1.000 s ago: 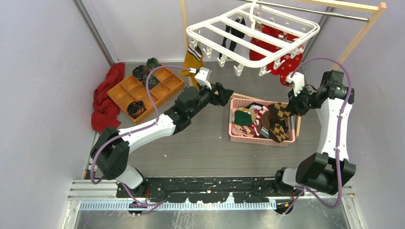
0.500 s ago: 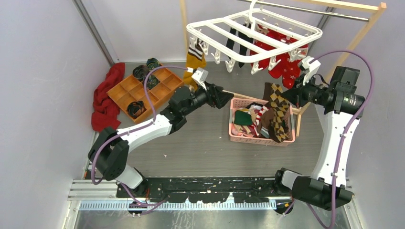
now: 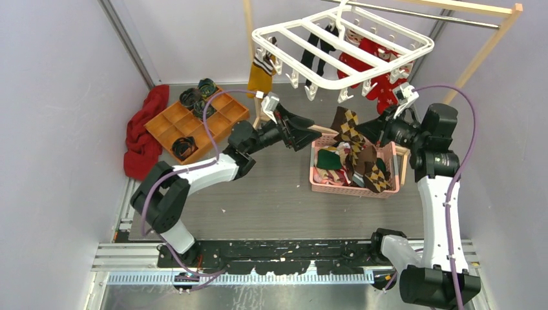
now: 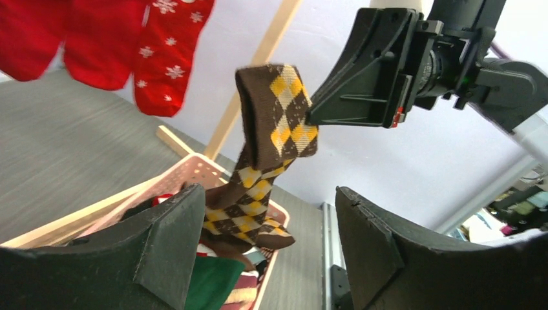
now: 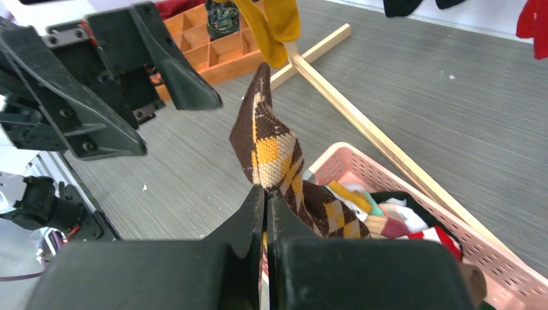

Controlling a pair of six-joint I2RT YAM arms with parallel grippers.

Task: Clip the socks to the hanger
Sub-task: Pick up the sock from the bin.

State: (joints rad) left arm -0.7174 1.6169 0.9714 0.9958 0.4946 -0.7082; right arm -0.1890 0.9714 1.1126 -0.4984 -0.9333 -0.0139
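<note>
A few socks are hanging from the hanger (image 3: 329, 84) at 12 o'clock. The right gripper (image 3: 369, 129) is pinching the argyle sock (image 3: 347, 126) above the basket (image 3: 352, 189). The left gripper (image 3: 304, 129) is gaping wide at its 9 o'clock. Clipping it is still pending, and more socks are lying in the basket.

My left gripper (image 4: 268, 194) is spread wide, gap between its fingers (image 4: 161, 252) free; argyle sock (image 4: 274, 116) hangs just ahead of that gap; my right gripper (image 3: 373, 129) is pinched on it from the far side, so the two heads face each other closely; under the sock, pink basket (image 3: 352, 189) heaped full; wooden rail (image 5: 362, 123) on the floor (image 3: 278, 187) just beside the basket; overhead, hanger (image 3: 342, 82) and clips (image 3: 311, 90) hang low; mustard sock (image 3: 260, 76) above my left wrist, red socks (image 3: 381, 90) above my right; open floor left of the basket.
</note>
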